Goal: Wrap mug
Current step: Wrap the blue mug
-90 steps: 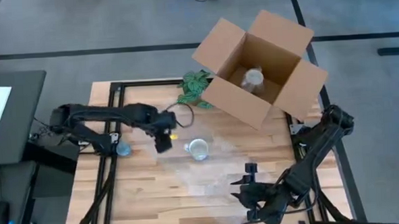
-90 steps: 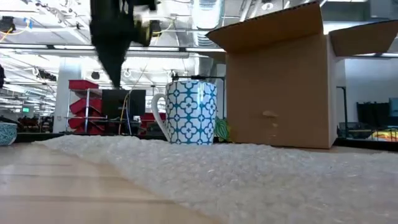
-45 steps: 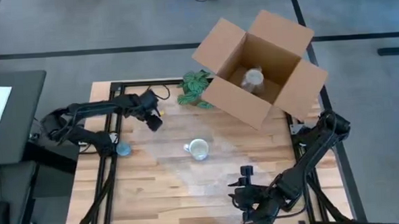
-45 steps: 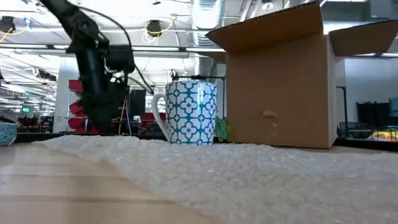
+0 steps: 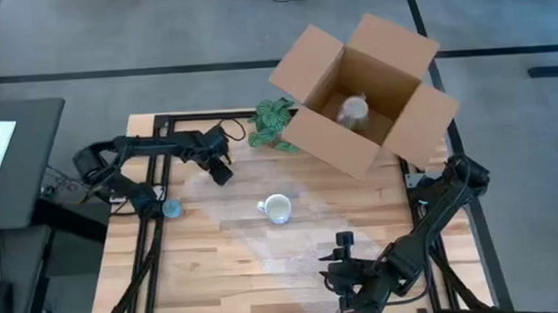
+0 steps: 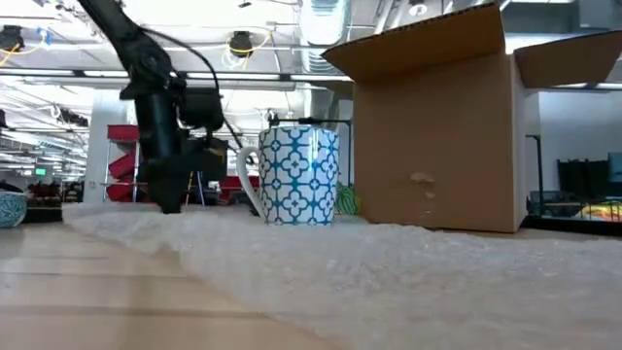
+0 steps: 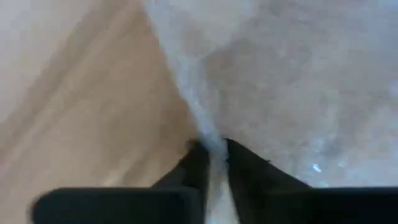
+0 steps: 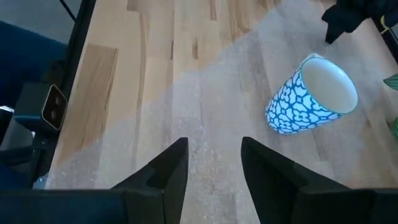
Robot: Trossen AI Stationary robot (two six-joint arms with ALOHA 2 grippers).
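Jaws: left gripper (image 7: 214, 163) pinching bubble wrap (image 5: 292, 241) corner, right gripper (image 8: 211, 165) spread, over wood table (image 5: 199, 273) w/ cardboard box (image 5: 361, 92); blue-white patterned mug (image 5: 277, 208) upright.

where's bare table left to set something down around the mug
Bare wood lies between the bubble wrap sheet and the small bowl on the left, and right of the sheet below the cardboard box. The back is crowded: left gripper pinching the sheet's corner, plant, box. The mug stands on the sheet.
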